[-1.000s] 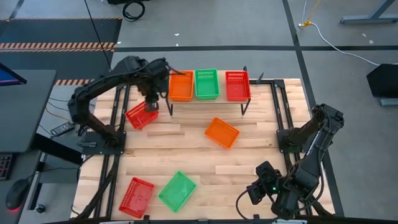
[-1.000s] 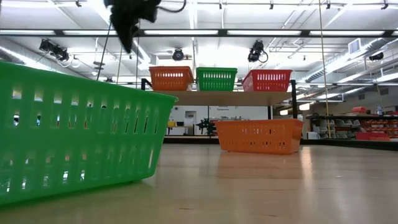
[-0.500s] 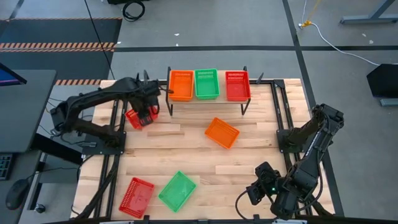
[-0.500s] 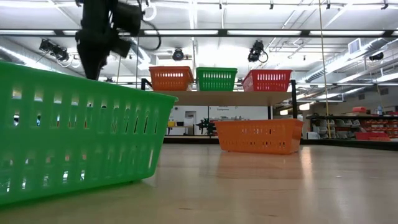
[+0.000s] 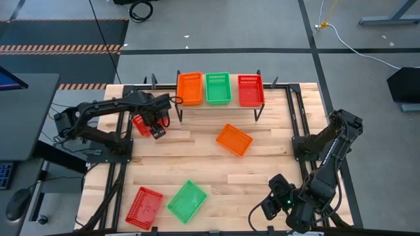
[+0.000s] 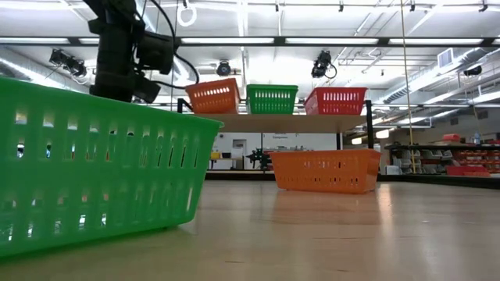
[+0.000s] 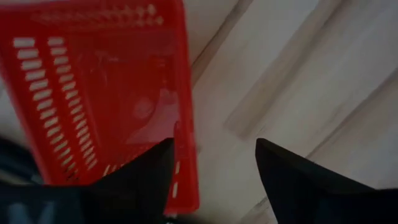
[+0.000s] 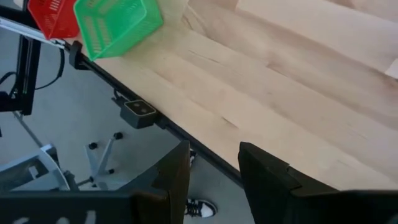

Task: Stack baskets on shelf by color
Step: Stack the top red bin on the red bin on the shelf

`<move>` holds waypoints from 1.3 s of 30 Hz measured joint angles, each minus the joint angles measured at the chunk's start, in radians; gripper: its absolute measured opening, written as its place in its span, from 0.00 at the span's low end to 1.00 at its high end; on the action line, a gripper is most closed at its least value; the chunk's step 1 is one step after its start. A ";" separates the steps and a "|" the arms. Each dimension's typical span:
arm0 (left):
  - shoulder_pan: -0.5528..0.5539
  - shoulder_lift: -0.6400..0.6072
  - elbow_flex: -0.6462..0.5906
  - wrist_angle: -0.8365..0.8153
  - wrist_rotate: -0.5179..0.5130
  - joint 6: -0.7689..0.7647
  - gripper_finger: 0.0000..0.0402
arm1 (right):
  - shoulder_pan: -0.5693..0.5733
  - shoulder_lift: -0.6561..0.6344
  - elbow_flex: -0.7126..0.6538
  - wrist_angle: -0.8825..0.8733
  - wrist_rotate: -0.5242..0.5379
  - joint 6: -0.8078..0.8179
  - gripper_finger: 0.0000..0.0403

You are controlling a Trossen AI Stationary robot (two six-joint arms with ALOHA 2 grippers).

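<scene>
We see the wood-plank table [image 5: 197, 160] carrying the shelf [image 5: 216, 105] (three baskets on top) and four loose baskets [image 5: 234, 139] around it.

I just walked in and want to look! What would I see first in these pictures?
First you'd spot the three bright baskets in a row on the shelf: orange basket, green basket, red basket. Next, the left gripper open over another red basket lying on the table beside the shelf. In the low view a big green basket fills the front.
</scene>
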 joint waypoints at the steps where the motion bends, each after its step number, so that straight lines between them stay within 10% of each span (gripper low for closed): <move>1: -0.006 0.000 0.000 0.009 0.001 0.000 0.59 | 0.000 0.000 0.000 0.006 0.000 0.000 0.35; 39: -0.116 -0.195 -0.172 0.139 -0.195 -0.149 0.58 | -0.006 0.000 0.000 0.049 -0.026 0.003 0.35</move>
